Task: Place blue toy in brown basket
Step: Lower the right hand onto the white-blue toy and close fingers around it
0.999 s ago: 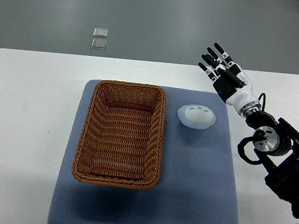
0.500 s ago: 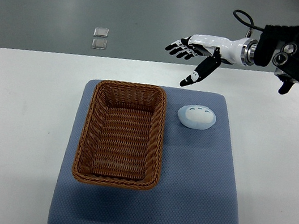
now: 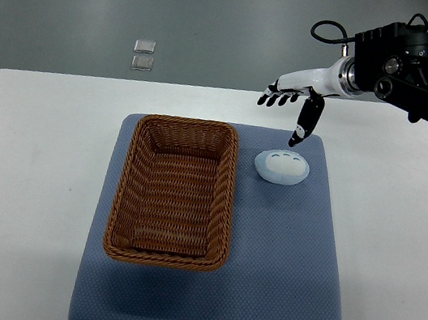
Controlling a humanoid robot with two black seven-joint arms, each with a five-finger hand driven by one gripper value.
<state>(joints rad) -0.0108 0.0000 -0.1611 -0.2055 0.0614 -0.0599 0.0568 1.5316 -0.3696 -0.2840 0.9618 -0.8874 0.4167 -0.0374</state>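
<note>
My right hand point(image 3: 296, 101) hovers above and behind the blue toy point(image 3: 282, 167), fingers point(image 3: 280, 98) released, holding nothing. The toy lies on the blue mat point(image 3: 291, 288) just beside the brown basket point(image 3: 175, 191). Risk: its smooth rounded shape could squirt from a shallow pinch.

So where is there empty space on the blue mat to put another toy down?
The biggest bare patch of the blue padded mat lies right of the brown wicker basket and nearer the camera than the pale blue oval toy. A strip along the mat's near edge is bare too. Around the toy it is crowded, with the right hand hovering close by.
</note>
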